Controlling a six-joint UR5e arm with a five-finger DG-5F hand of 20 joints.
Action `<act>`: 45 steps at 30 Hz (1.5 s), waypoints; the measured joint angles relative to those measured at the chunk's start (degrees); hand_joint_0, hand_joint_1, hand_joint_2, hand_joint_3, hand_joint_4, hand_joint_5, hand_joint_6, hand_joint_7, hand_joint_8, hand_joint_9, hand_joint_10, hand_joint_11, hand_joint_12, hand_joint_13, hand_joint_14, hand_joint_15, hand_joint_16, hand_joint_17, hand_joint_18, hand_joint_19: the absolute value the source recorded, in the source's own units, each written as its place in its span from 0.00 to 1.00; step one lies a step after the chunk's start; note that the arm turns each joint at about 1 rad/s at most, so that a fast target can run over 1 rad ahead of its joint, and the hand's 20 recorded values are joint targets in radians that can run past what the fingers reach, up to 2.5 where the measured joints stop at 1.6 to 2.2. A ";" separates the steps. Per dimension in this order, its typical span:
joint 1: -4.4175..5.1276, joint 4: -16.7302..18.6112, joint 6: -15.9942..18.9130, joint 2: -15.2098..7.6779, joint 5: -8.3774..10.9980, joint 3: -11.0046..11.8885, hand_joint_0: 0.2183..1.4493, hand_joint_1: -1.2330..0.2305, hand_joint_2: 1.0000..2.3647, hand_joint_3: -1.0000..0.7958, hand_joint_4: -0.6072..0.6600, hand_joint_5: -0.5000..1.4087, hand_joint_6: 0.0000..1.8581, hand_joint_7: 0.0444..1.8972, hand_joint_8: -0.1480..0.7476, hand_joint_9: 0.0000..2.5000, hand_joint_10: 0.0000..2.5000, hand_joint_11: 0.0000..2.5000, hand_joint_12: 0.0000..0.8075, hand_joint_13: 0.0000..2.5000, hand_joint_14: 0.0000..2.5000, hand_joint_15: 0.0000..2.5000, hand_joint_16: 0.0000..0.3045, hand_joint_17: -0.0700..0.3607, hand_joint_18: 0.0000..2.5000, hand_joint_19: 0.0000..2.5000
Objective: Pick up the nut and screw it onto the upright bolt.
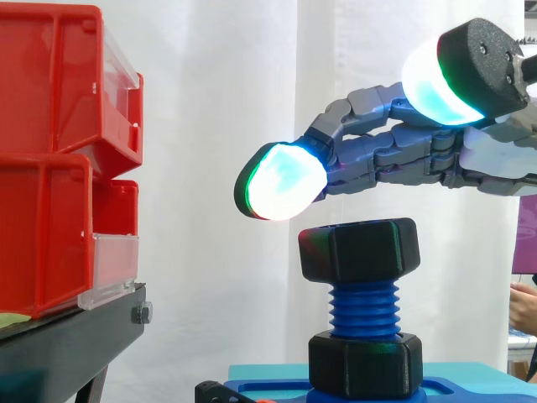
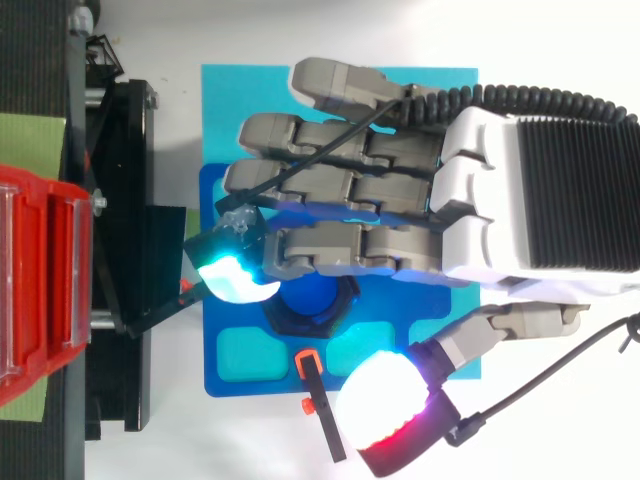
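A blue threaded bolt (image 1: 365, 309) stands upright on a blue base plate (image 1: 268, 378). A black hex nut (image 1: 359, 249) sits on the bolt's top, and a second black hex piece (image 1: 365, 363) rings its foot. In the top view the bolt's blue end (image 2: 308, 300) shows inside the nut's black rim (image 2: 345, 302). My hand (image 2: 480, 190) hovers just above the nut with its fingers stretched out to the left and nothing between them. One glowing fingertip (image 1: 285, 180) hangs above and left of the nut without touching it. The thumb (image 1: 453, 75) is raised well clear.
Red bins (image 1: 50, 168) are stacked on a black stand (image 1: 75, 336) at the left, close to the base plate. A small black and orange tool (image 2: 320, 410) lies at the plate's edge. A person's hand (image 1: 524, 306) shows at the right edge.
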 measured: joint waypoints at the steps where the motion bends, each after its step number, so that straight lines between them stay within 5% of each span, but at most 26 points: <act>1: -0.02 -0.02 0.00 0.00 -0.09 0.00 0.20 0.77 0.00 0.28 0.55 0.16 0.27 0.36 0.38 0.14 0.00 0.00 0.38 0.11 0.00 0.00 0.11 0.34 0.00 0.00; 45: -2.71 -1.45 0.00 0.00 -4.25 0.00 0.23 0.69 0.00 0.28 0.63 0.19 0.27 0.56 0.42 0.20 0.00 0.00 0.33 0.17 0.00 0.00 0.08 0.29 0.04 0.00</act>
